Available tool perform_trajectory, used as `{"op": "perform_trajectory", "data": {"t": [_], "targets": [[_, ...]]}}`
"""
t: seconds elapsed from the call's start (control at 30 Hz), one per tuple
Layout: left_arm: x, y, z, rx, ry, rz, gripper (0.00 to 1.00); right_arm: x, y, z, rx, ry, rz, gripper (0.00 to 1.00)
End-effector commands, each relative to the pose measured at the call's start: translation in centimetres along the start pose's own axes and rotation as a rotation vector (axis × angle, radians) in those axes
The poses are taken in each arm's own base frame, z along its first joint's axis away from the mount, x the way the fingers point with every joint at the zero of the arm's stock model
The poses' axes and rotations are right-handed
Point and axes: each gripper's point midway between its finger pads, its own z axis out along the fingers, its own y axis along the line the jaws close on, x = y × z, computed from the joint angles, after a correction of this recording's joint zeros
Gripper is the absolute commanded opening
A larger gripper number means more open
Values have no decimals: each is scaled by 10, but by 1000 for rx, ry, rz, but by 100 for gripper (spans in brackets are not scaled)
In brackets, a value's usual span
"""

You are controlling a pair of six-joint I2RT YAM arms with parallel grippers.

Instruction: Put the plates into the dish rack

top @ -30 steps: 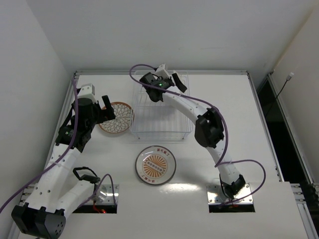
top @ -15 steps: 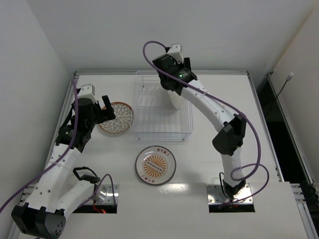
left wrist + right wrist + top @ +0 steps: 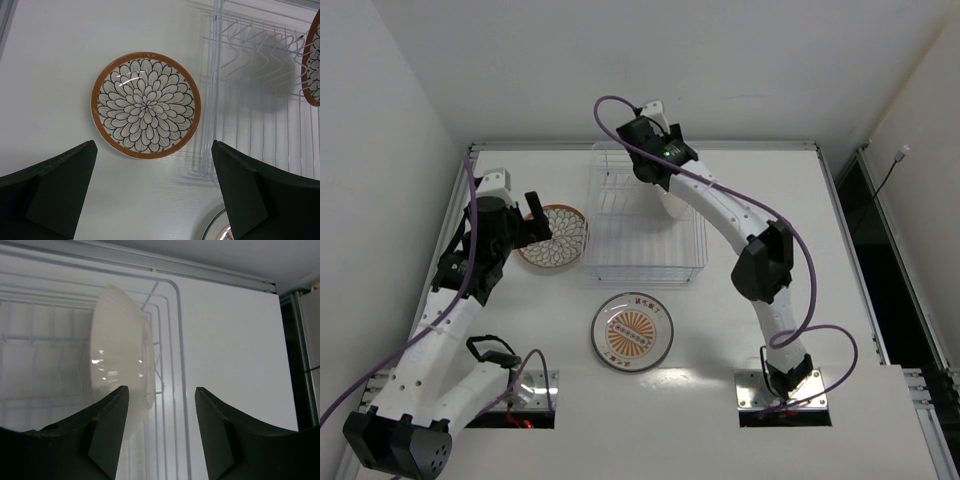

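A plate [image 3: 120,340] stands in the dish rack [image 3: 170,330]. The right gripper [image 3: 160,390] is half open and the left gripper [image 3: 154,147] is spread wide. Next, I think, left must pinch the petal plate [image 3: 145,105].

White table [image 3: 820,220] w/ dish rack [image 3: 620,255] — petal plate [image 3: 553,237] beside, sunburst plate [image 3: 632,331] nearer

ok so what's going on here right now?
Plate loading, one of three in. A petal-pattern plate stands on edge in the dish rack. The right end effector is open close to it, not gripping. The left end effector hangs open above the second petal plate, which lies flat on the table left of the rack. The sunburst plate lies flat in front of the rack, with neither arm near it.
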Motion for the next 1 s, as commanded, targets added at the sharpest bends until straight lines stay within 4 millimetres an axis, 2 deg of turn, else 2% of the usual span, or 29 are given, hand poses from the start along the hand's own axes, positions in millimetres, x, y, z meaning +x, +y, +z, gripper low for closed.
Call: {"op": "perform_trajectory", "data": {"t": [0.0,0.13,0.27,0.33,0.53,0.6,0.63,0.77,0.83,0.97], "targets": [[-5,-3,0,10,-8,-1,100,-33,15,3,-42,-68,19,53],[-5,-3,0,10,-8,-1,100,-37,33,10,-99,-86,17,53],[-5,-3,0,10,-8,-1,100,-26,52,17,-156,-70,-11,53],[-5,-3,0,10,-8,-1,100,-22,45,24,-153,-47,-5,53],[-3,-3,2,7,1,0,100,-9,45,33,-142,-16,-27,53],[-3,-3,2,7,1,0,100,-9,40,36,-126,-13,-13,51],[-3,-3,2,7,1,0,100,-3,34,42,-114,7,-22,51],[-1,-3,4,5,9,2,100,8,28,49,-107,37,-12,46],[-1,-3,4,5,10,2,100,9,18,54,-91,47,7,40],[-1,-3,4,5,10,2,100,11,4,48,-82,48,36,36]]}}
